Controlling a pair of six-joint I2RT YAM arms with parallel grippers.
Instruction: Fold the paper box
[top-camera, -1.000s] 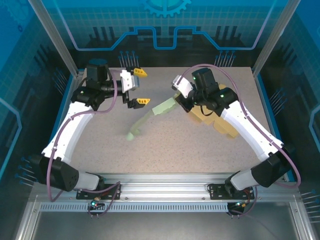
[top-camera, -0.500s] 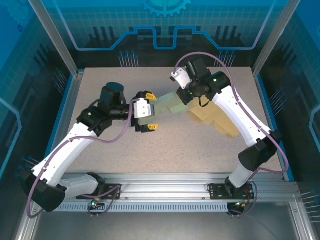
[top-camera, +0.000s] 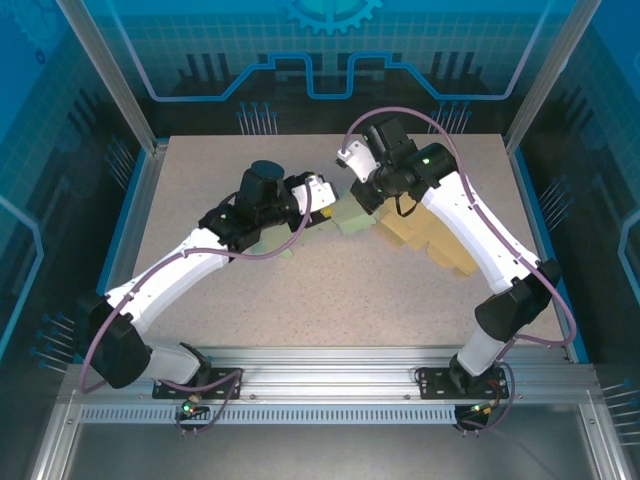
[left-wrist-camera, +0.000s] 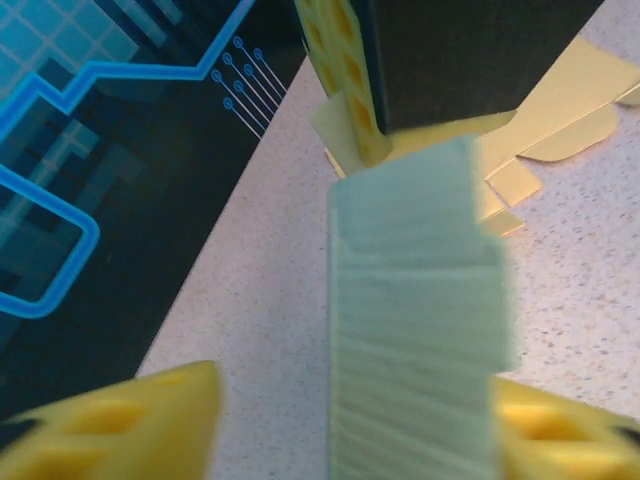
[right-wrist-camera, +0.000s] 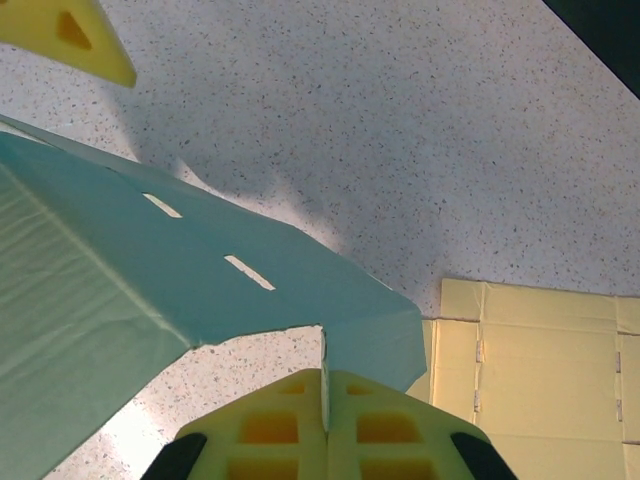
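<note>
The paper box (top-camera: 350, 215) is a pale green flat blank, held off the table at mid-back. My right gripper (top-camera: 360, 196) is shut on one flap of it; in the right wrist view the fingers (right-wrist-camera: 325, 378) pinch the green edge (right-wrist-camera: 150, 290). My left gripper (top-camera: 322, 203) straddles a green strip close to the right one. In the left wrist view the green strip (left-wrist-camera: 415, 330) lies between the yellow fingers of my left gripper (left-wrist-camera: 355, 420). It touches the right finger, and bare table shows between it and the left one. The jaws are open.
Flat yellow cardboard blanks (top-camera: 430, 240) lie on the table under and right of the right arm, also in the left wrist view (left-wrist-camera: 560, 110) and right wrist view (right-wrist-camera: 540, 370). Blue enclosure walls (top-camera: 120, 230) border the speckled table.
The left arm swung from the back left to the green box and its jaws narrowed around a strip of the box. The right gripper kept hold of the box and stayed shut.
</note>
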